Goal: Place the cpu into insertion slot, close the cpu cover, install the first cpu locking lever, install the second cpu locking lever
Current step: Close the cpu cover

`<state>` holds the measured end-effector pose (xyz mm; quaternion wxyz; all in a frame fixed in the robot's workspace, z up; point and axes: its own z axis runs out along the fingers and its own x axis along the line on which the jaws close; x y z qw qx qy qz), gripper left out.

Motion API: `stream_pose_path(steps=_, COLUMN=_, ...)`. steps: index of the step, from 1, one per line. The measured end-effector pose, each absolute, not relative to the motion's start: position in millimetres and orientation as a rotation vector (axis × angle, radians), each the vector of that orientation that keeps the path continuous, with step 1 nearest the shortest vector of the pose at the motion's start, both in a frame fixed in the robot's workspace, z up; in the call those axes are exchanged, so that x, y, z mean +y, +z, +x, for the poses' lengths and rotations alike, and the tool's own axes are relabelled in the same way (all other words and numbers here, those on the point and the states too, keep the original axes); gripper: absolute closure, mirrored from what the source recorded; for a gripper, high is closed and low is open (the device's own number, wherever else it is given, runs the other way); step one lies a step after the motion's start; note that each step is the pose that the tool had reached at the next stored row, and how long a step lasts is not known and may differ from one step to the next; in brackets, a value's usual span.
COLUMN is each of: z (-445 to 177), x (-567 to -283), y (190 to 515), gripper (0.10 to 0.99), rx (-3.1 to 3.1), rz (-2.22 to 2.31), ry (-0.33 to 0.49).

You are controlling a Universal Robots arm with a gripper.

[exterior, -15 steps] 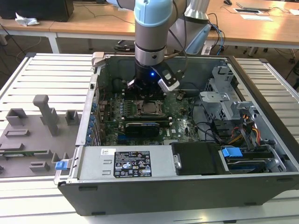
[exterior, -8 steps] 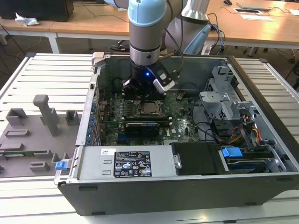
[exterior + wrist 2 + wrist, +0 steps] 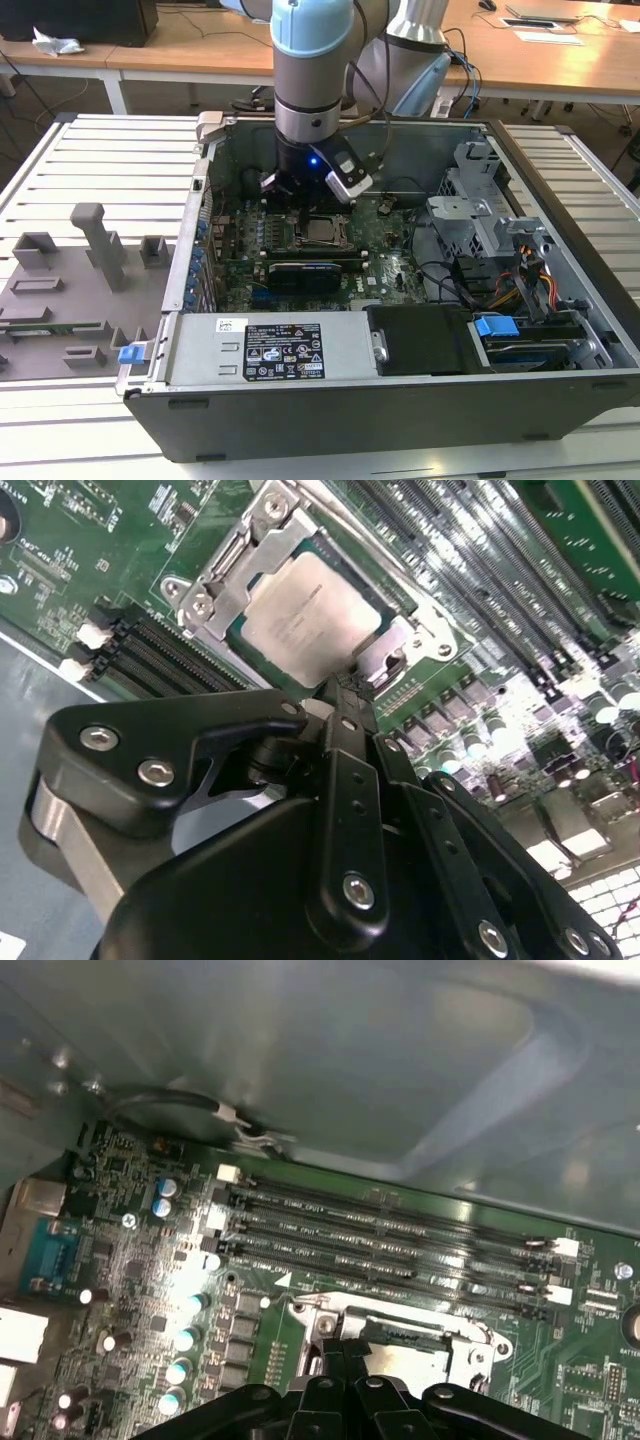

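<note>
The cpu (image 3: 305, 615) lies flat in the socket with its silvery top face up; it also shows mid-board in the exterior view (image 3: 320, 232). The cpu cover (image 3: 235, 575) is folded down around it as a silvery frame, and its edge shows in the first wrist view (image 3: 410, 1322). Chip and cover hide the insertion slot beneath them. My gripper (image 3: 340, 688) is shut with nothing between its fingers. Its tip sits right at the cover's tab (image 3: 385, 658) on the socket's edge. In the exterior view the gripper (image 3: 300, 205) hangs low inside the case, just beside the socket.
Long black memory slots (image 3: 380, 1230) run beside the socket. A long black card (image 3: 310, 272) lies in front of it, then the power supply (image 3: 270, 350). The drive cage (image 3: 480, 200) and cables (image 3: 450, 275) fill the exterior view's right. Case walls (image 3: 215, 170) enclose the board.
</note>
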<state>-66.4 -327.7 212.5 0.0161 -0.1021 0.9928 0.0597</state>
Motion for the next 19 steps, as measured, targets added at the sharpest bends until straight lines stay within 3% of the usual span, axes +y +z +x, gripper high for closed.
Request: stream_pose_path(steps=19, z=-62.6, x=-330.1, y=204.8, gripper=0.98, rx=3.094, rz=-0.33, ry=0.182)
